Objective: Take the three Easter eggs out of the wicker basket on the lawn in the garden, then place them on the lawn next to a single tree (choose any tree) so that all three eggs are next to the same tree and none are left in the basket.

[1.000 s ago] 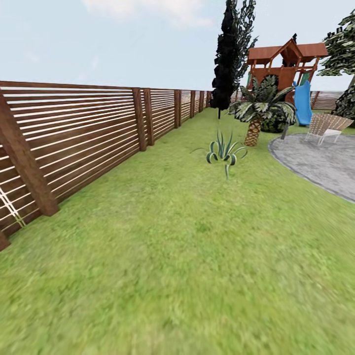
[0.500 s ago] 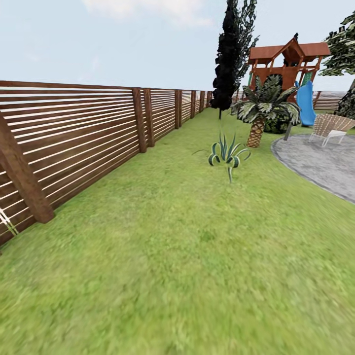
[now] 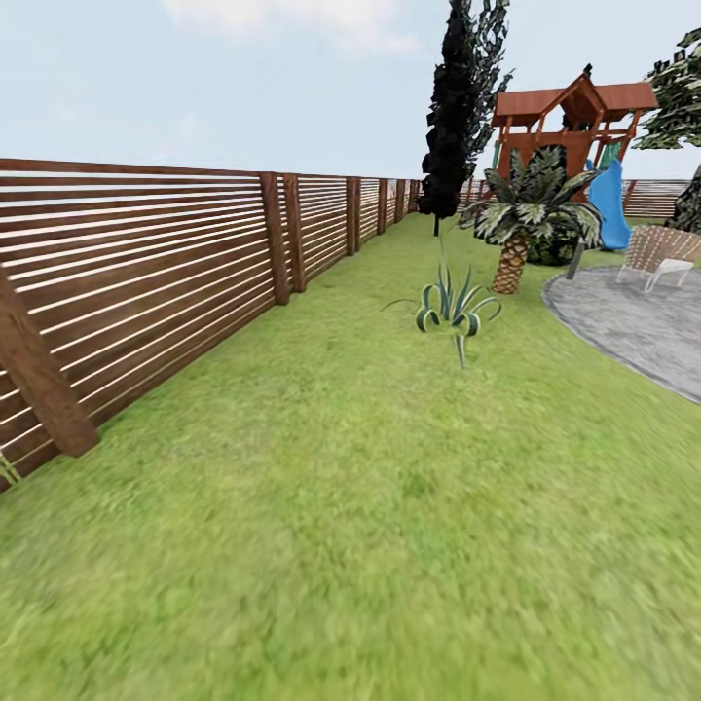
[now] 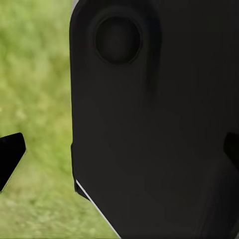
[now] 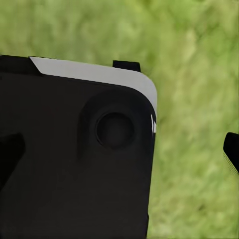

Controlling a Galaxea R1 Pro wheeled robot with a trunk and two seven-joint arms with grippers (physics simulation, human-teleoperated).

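Green lawn (image 3: 370,506) spreads ahead. A brown fence (image 3: 146,263) runs along its left side. A spiky plant (image 3: 450,307) grows near a little palm (image 3: 526,219) and playset (image 3: 574,122). Whether each end effector is spread, I cannot tell.

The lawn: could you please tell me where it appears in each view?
Head view: the lawn fills the lower half, right of the fence.
Left wrist view: blurred green beside a black robot part.
Right wrist view: green around another black part.
Shared landmark: the mottled grass itself.
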